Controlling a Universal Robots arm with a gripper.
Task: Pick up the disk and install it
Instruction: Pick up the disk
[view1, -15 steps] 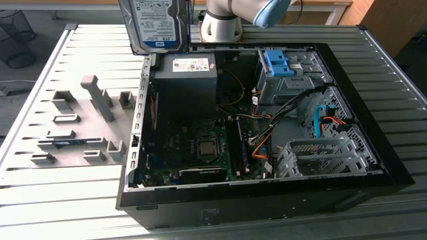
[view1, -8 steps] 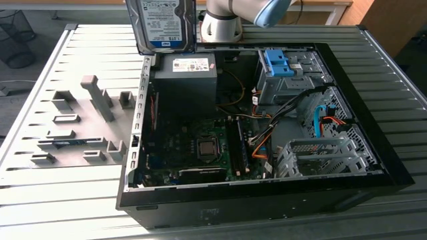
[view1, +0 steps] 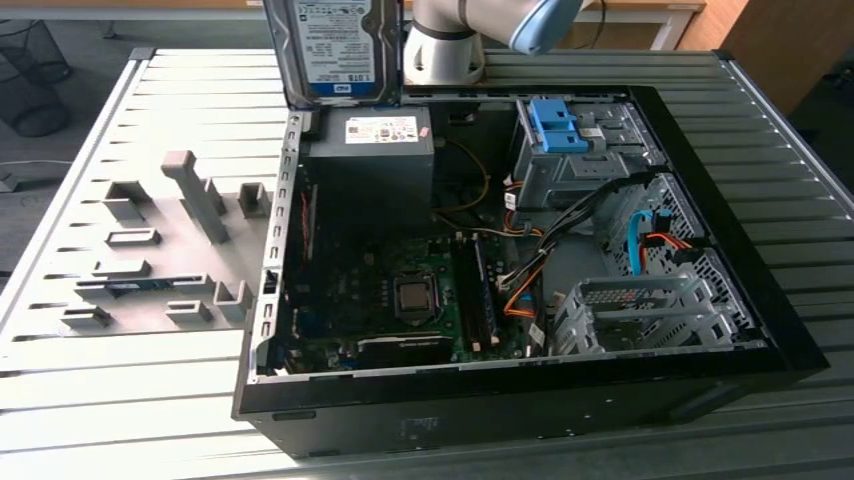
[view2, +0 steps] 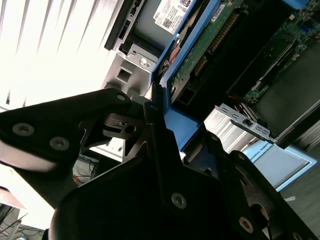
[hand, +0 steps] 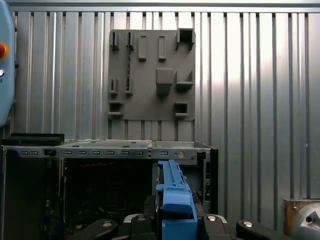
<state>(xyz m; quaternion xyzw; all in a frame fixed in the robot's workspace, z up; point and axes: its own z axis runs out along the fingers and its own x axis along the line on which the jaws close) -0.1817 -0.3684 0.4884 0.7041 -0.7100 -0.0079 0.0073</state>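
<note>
— Where is the disk (view1: 334, 45), that flat silver-grey hard drive with blue plastic rails?
— My pincer (hand: 176, 220) pinches it by a blue rail, upright at the edge of the open black computer case (view1: 534, 400) on the slatted metal bench (view1: 134, 420).

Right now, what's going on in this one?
The arm's end effector is shut on the disk, gripping it along its blue rail. In the exterior view, the disk hangs upright in the air, label facing the camera, at the back end of the open computer case, above the dark grey box inside it. The disk has been picked up but is not yet installed.
</note>
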